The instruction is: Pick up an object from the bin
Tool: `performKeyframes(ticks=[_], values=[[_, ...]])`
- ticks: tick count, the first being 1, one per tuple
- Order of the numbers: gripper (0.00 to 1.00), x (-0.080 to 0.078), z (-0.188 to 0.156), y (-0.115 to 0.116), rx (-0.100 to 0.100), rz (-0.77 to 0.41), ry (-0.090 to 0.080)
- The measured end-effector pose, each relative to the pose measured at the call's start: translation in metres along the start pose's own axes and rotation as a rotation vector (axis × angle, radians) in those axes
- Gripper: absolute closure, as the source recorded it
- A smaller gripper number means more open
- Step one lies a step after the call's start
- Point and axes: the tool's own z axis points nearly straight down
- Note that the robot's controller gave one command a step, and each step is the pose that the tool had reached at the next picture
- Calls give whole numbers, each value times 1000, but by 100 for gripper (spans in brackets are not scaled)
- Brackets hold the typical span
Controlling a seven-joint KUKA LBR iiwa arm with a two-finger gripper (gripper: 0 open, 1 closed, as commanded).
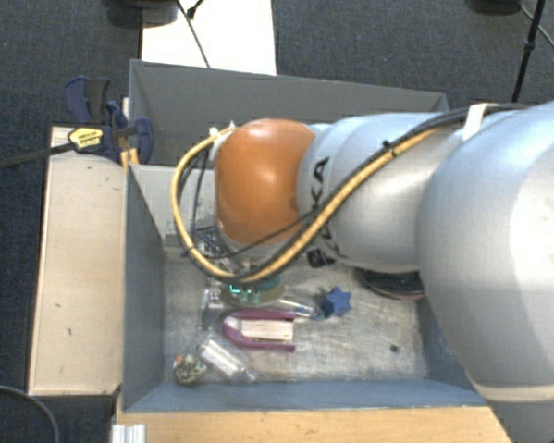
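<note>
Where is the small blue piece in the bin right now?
In the camera view the small blue piece lies on the bin floor, just right of the purple white-labelled packet.

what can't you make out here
- Camera view: whatever lies straight beneath the orange cover, hidden by it.
- Camera view: the dark round thing at the right of the bin, mostly under the arm.
- Camera view: the small roundish thing, near left corner, too small to identify.

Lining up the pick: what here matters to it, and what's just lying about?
In the job: gripper; purple packet with white label, nearest it; grey bin.
Lying about: blue star-shaped piece; clear wrapper in the near-left corner.
</note>
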Motion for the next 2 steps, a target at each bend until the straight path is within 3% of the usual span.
performKeyframes(ticks=[1,2], values=[[0,-16,23,-99,4,-70,-5],[0,-24,47,-95,-4,-207,-22]])
